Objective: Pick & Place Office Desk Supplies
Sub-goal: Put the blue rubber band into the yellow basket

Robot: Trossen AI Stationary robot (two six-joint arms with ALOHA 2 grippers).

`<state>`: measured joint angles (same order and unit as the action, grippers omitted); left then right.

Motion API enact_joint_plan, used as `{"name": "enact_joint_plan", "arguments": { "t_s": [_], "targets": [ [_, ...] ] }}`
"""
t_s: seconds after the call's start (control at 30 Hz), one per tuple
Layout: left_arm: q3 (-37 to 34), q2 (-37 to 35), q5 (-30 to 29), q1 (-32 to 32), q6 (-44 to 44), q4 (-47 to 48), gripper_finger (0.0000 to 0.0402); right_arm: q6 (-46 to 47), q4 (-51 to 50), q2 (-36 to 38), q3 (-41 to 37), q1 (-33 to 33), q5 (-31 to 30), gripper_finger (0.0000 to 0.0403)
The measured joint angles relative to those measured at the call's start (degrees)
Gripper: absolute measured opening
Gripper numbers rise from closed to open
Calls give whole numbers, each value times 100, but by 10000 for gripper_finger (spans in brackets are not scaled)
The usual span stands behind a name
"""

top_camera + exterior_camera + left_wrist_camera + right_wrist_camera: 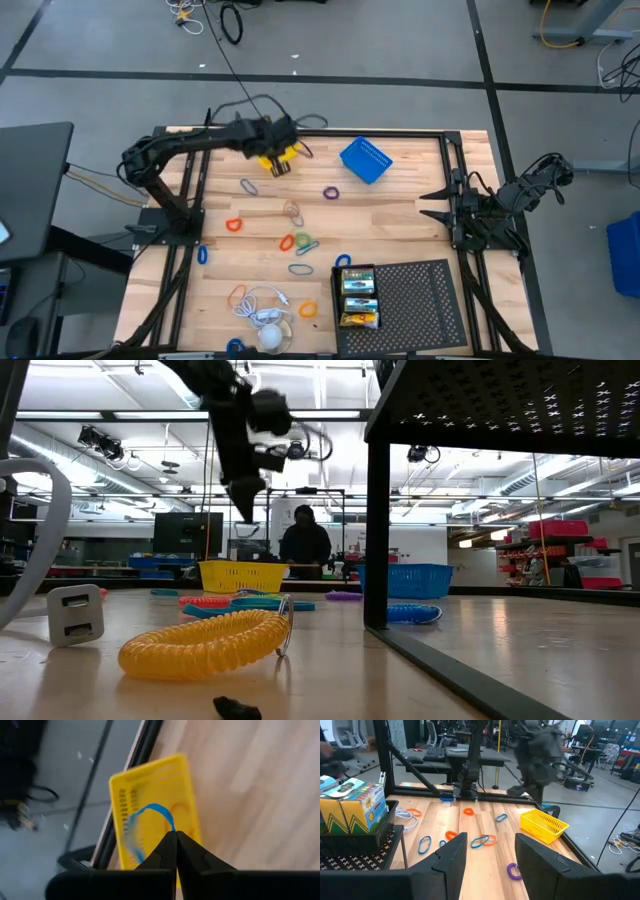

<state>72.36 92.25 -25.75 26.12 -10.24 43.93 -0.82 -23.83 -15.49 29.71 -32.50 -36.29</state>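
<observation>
I judge the task is about half done: three crayon boxes [359,296] stand in the black tray [420,300], but many coloured loops [290,240] lie on the table [400,210]. My left gripper [176,836] hangs over the yellow basket [152,800], jaws together on a blue loop [152,812], while the blue basket [365,160] looks empty. My right gripper [490,845] waits at the table's right edge, jaws apart

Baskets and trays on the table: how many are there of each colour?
Yellow basket: 1
Blue basket: 1
Black perforated tray: 1
Total: 3
</observation>
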Motion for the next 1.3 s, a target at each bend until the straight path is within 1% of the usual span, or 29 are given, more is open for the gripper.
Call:
{"name": "enact_joint_plan", "arguments": {
  "t_s": [0.13, 0.2, 0.33, 0.4, 0.5, 0.6, 0.7, 0.87, 1.03, 1.13, 1.23, 1.3],
  "targets": [
    [-3, 133, 666, 745, -101, -72, 1, -2, -3, 0, -2, 0, 0, 176],
    [-3, 189, 962, 1004, -130, -181, 1, -3, -3, 0, -1, 0, 0, 176],
    [-37, 338, 1846, 1369, -197, -274, 1, -7, -9, 0, 0, 0, 2, 176],
    [-40, 436, 1898, 1448, -252, -319, 1, -26, -9, 0, 0, 1, 3, 176],
    [-42, 636, 1677, 1524, -271, -308, 1, -48, -6, 0, 0, 1, 4, 176],
    [-44, 768, 1781, 1596, -285, -236, 9, -46, -7, 0, 0, 0, 4, 176],
    [-45, 817, 1916, 1599, -289, -194, 33, -48, -8, 0, 0, -1, 4, 176],
    [-46, 762, 1987, 1493, -508, -180, 91, -48, -7, 0, -2, 1, 3, 176],
    [-46, 683, 2305, 1393, -647, -131, 158, -42, -9, 0, 0, 0, 4, 176],
    [-46, 602, 2607, 1357, -635, 190, 192, -31, -18, 0, -2, -1, 4, 176],
    [-46, 509, 2862, 1314, -561, 639, 212, -2, -55, 0, -2, 0, 2, 176],
    [-51, 440, 2903, 1217, -543, 773, 217, -4, -99, 0, -2, -1, 4, 176]
  ]
}}
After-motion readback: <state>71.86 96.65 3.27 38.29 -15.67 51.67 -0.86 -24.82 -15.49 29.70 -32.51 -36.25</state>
